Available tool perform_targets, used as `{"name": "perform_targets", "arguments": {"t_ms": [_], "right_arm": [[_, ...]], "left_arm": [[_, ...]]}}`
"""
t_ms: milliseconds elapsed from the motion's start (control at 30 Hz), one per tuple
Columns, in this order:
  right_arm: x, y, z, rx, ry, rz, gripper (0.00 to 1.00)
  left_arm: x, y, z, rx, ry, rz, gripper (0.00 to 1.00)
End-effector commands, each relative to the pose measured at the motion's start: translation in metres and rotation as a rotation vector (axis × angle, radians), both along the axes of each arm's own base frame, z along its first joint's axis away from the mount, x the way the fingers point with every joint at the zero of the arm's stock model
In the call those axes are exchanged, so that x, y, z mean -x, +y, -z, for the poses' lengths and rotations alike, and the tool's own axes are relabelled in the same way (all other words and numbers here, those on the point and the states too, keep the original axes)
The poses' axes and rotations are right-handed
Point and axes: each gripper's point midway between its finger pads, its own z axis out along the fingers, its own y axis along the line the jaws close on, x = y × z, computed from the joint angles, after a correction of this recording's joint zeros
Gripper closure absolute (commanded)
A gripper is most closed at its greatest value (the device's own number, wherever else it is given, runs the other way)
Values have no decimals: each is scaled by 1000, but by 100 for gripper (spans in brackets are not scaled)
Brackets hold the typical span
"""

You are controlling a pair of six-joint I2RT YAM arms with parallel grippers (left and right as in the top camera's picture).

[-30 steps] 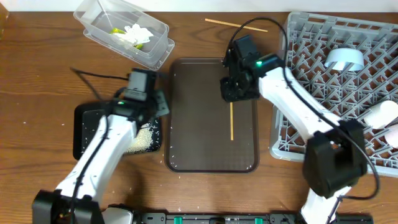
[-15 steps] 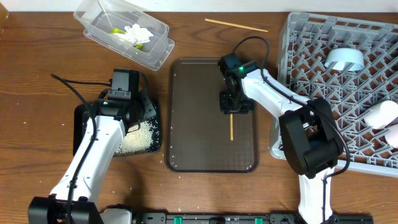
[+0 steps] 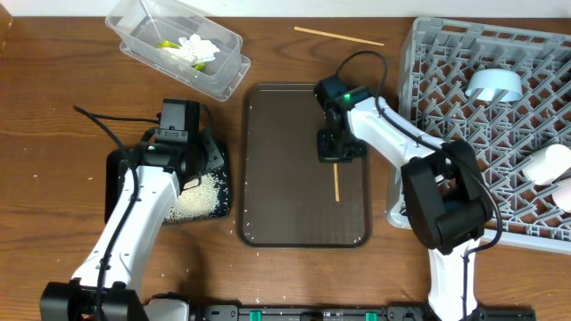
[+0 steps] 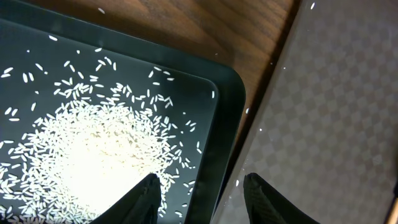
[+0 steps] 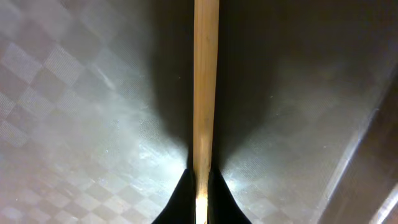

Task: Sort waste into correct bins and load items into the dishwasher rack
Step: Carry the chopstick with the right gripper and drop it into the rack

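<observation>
A brown wooden table is seen from above. A clear tub is set at its far left. A black tray is laid nearer, on the left. A brown tray is placed in the middle, just beside the black tray, with a thin strip of wood between them. A big grey rack is set on the right. One thin chopstick is left on the wood at the far edge, between the tub and the rack. A few rice grains are scattered on the wood.

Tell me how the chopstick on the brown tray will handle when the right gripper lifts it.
The chopstick looks straight and wooden, so it is probably stiff and light. The right gripper pinches it near its middle, so it may balance in the grip. If it slips, it would likely slide on the glossy brown tray.
</observation>
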Motion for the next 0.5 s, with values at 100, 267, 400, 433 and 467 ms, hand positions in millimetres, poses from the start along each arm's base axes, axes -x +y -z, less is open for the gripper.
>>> {"name": "perform_targets", "arguments": {"t_ms": [100,267,400,433,467], "right_arm": [[-44,-34,-81,-51,-168,-30,99],[-66,-85,-154,-63,-342,28,99],[-63,-128,-162,-32,-333,100,99],[-59,-138,-159,-23,-309,119,99],[-56,-146,-154,-16,-286,127,99]], "left_arm": [[-1,2,-2,-6,-10,-1,53],[-1,2,-2,-6,-10,-1,53],[-1,2,-2,-6,-10,-1,53],[-1,2,-2,-6,-10,-1,53],[-1,2,-2,-6,-10,-1,53]]}}
